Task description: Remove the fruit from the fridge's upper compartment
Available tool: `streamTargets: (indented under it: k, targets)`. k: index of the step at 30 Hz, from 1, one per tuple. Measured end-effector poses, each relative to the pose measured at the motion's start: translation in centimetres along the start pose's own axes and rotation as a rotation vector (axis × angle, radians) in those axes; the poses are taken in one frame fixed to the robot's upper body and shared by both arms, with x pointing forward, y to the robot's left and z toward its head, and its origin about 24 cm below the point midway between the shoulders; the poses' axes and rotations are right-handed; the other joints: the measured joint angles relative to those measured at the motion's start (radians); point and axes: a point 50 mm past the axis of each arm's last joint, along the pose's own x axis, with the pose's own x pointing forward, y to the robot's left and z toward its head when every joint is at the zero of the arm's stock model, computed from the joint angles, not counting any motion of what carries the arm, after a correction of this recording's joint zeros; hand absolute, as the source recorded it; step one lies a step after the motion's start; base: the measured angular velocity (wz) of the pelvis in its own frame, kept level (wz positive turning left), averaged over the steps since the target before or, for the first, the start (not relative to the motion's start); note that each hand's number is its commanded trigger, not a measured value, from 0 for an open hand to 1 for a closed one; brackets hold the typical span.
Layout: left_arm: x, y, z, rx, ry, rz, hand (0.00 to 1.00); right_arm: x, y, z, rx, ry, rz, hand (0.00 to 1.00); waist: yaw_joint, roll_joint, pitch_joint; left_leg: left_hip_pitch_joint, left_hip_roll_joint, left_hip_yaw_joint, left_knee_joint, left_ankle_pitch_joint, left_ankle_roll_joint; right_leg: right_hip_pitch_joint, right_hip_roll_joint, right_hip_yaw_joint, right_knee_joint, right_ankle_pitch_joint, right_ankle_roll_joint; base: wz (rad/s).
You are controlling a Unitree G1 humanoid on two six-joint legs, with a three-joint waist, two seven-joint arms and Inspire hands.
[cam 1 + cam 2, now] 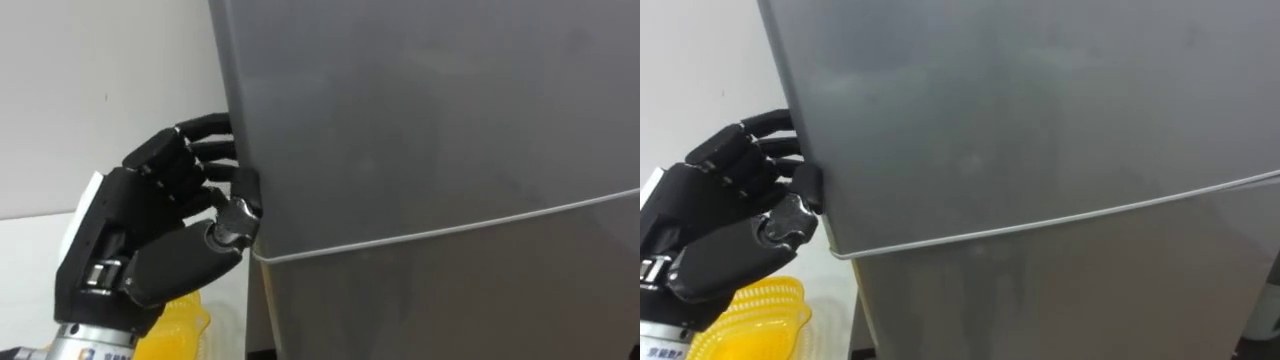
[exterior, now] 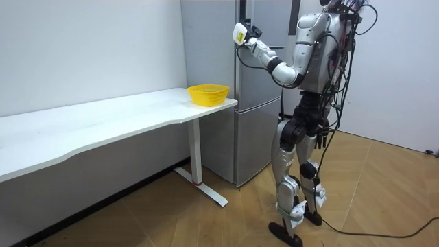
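Observation:
The grey fridge [image 2: 259,103] stands right in front of me. Its upper door [image 1: 430,110] meets the lower door [image 1: 450,300] at a thin pale seam, and the upper door stands slightly ajar. My left hand [image 1: 150,230] is raised to the upper door's left edge. The fingers curl round behind that edge with their tips hidden, and the thumb presses on the front corner just above the seam. The room view shows the same hand [image 2: 241,33] held high at the fridge's side while I stand upright facing the doors.
A yellow ribbed bowl [image 1: 180,325] sits below my left hand on the end of a long white table [image 2: 103,120], which butts against the fridge's left side. A white wall runs behind the table. Wooden floor lies open behind me.

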Motion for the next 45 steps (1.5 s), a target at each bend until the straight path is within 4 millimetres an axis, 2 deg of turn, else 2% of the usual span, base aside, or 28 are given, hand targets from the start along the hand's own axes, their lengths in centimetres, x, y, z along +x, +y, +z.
streamTargets:
  k: [5,7,9,11,18,25,31,34,38,45]
  targets:
    - [0.0,-0.1,0.0,-0.028,0.0,-0.004,1.0,0.0,0.1,-0.1,-0.002,0.003,0.001,0.0,0.001,-0.003,-0.0016,-0.006,0.0,-0.002,0.007,0.0,0.0,0.0,0.0,0.001,0.001,0.0,0.0,0.03]
    - [-0.1,-0.2,-0.1,-0.041,0.003,-0.005,0.96,0.0,0.1,-0.1,-0.002,0.004,0.001,0.0,0.0,-0.002,-0.0015,-0.007,0.0,-0.003,0.009,0.0,0.0,0.0,0.0,0.001,0.002,0.001,0.0,0.02]
    - [-0.1,-0.2,-0.1,-0.045,0.004,-0.009,1.0,0.0,0.0,-0.1,-0.007,0.005,-0.001,0.0,-0.001,-0.002,-0.0014,-0.012,0.0,-0.004,0.011,0.0,0.0,0.0,0.0,0.002,0.002,0.001,0.0,0.06]
    - [-0.1,-0.3,-0.1,-0.054,0.0,-0.022,1.0,0.0,0.0,-0.1,-0.008,0.004,-0.001,0.0,-0.001,0.0,-0.0021,-0.023,0.0,-0.004,0.018,-0.001,0.002,-0.005,0.0,0.002,0.002,0.001,0.0,0.11]
    - [-0.2,-1.2,-0.2,-0.212,0.004,-0.119,1.0,0.0,-0.1,0.5,-0.046,-0.008,0.005,0.0,0.001,0.007,0.0,-0.054,-0.002,-0.008,0.032,-0.002,0.008,-0.019,0.0,0.005,0.001,0.007,0.003,0.1]
    - [-0.9,-2.2,-0.7,-0.393,0.024,-0.21,1.0,0.0,-0.3,0.1,-0.068,0.005,-0.004,0.0,0.001,0.023,0.003,-0.063,-0.006,-0.015,0.047,-0.004,0.015,-0.012,0.0,0.032,0.004,0.011,0.004,0.12]
    - [-1.0,-2.8,-0.7,-0.426,0.021,-0.299,1.0,0.0,-0.2,-0.1,-0.08,0.014,-0.007,0.0,0.0,0.026,0.0043,-0.065,-0.009,-0.015,0.052,-0.006,0.021,-0.013,-0.001,0.062,0.013,0.011,0.005,0.05]
    - [-1.2,-3.6,-0.7,-0.452,0.014,-0.382,1.0,0.0,-0.3,-0.1,-0.083,0.016,-0.005,0.0,0.0,0.031,0.0046,-0.074,-0.01,-0.013,0.064,-0.009,0.028,-0.017,-0.001,0.072,0.016,0.018,0.015,0.0]
    - [-1.5,-4.8,-0.7,-0.525,0.009,-0.496,1.0,-0.1,-0.5,0.0,-0.086,0.013,-0.01,0.0,-0.007,0.034,0.0032,-0.084,-0.016,-0.012,0.069,-0.012,0.036,-0.022,-0.005,0.083,0.017,0.024,0.017,0.0]
    - [-1.0,-9.2,0.9,-0.68,-0.115,-0.844,1.0,-0.1,-1.0,1.3,-0.137,-0.015,-0.011,0.0,-0.046,0.031,0.0021,-0.084,-0.017,0.011,0.068,-0.009,0.047,-0.025,-0.014,0.087,0.017,0.033,0.029,-0.13]
